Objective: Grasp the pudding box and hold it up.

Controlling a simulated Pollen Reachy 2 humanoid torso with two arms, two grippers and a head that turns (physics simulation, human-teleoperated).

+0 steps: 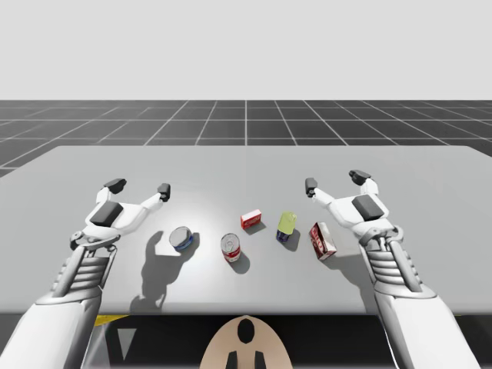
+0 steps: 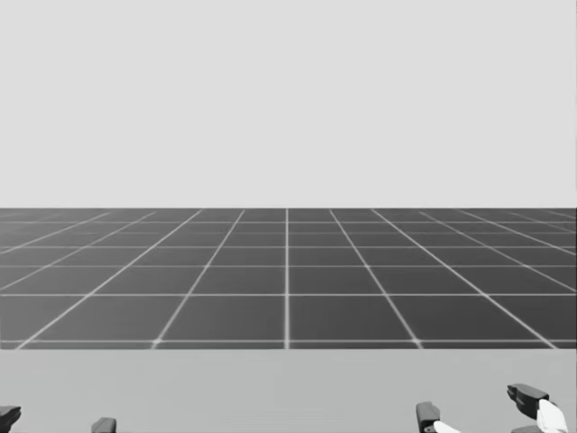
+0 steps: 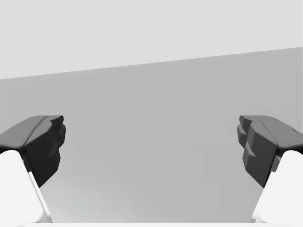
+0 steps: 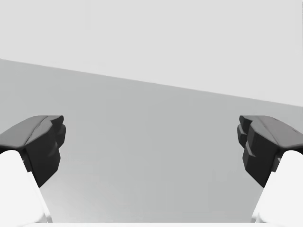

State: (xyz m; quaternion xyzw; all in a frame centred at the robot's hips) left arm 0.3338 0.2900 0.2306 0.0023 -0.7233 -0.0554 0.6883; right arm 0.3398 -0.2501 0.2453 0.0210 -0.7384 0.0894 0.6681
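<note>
Nothing done yet. Nearest me are the red can [image 1: 231,247] and blue can [image 1: 181,238]. Next is the dark red box [image 1: 323,240], probably the pudding box, lying on the table [image 1: 231,169] just beside my right wrist, untouched. Then a yellow-green container [image 1: 286,224] and a small red box [image 1: 250,220]. Furthest, the left gripper [image 1: 139,187] and right gripper [image 1: 334,181] hover empty, fingers wide apart. Still to do: reach, clamp, lift.
</note>
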